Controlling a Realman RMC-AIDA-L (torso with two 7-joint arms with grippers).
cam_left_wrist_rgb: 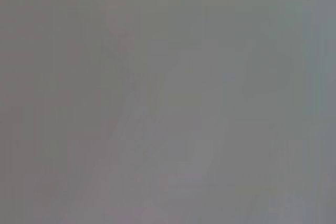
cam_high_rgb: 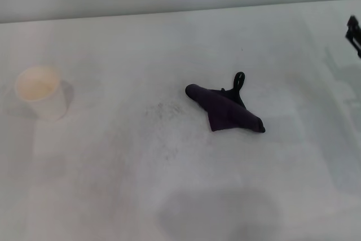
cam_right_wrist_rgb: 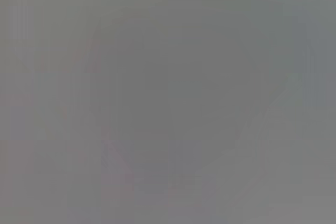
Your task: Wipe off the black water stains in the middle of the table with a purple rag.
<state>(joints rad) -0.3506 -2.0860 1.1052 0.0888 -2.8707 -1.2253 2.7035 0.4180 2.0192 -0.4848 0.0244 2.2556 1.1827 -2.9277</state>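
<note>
Head view: my right gripper (cam_high_rgb: 353,33) sits at the table's (cam_high_rgb: 113,184) right edge, finger state unclear. The purple rag (cam_high_rgb: 225,108) lies well left of it, nearer me, untouched; beyond, a paper cup (cam_high_rgb: 40,91).

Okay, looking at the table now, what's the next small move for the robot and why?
Probably bring the right gripper, only just showing at the table's far right edge, toward the purple rag. The rag lies loose mid-table with nothing holding it, so no wiping can start; a faint dark smudge is visible just left of it.
</note>
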